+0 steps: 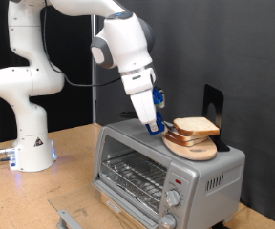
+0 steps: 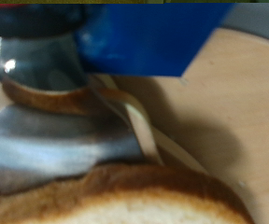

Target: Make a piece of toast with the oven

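Pale bread with a tan crust, the piece of toast (image 1: 197, 127) is lying on a round wooden plate (image 1: 193, 146) on top of the silver-grey oven (image 1: 166, 172). I am hovering my gripper (image 1: 157, 124) just beside its edge toward the exterior view's left; whether my fingers are parted or closed I cannot tell. My wrist view is showing the toast's crust (image 2: 125, 191) blurred and very close, under a blue finger (image 2: 148, 37).

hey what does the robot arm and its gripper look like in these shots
The arm is glossy white with rounded joints and dark bands between segments. Its base carries a small triangular warning sticker and glows faintly blue at the bottom. Black cables trail behind it. The gripper has blue parts and pale fingers.
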Controlling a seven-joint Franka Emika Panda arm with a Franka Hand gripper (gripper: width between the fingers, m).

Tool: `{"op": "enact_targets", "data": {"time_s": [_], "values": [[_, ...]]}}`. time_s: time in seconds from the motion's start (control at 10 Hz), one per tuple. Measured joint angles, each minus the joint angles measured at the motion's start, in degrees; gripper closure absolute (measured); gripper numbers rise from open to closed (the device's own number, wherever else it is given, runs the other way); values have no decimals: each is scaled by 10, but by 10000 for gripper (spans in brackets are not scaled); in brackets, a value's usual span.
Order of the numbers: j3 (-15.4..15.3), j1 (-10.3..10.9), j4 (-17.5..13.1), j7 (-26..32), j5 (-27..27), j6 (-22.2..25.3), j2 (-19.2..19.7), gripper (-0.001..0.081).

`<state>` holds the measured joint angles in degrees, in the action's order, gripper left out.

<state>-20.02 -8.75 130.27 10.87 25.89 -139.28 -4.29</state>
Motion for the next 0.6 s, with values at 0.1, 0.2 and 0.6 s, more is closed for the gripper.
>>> {"op": "enact_targets", "data": {"time_s": [0.1, 0.2, 0.6], "values": [[0, 0, 3, 19, 23, -6, 0, 478], [0, 0, 7, 43, 54, -21, -1, 478], [5, -1, 30, 123, 163, -63, -12, 495]]}}
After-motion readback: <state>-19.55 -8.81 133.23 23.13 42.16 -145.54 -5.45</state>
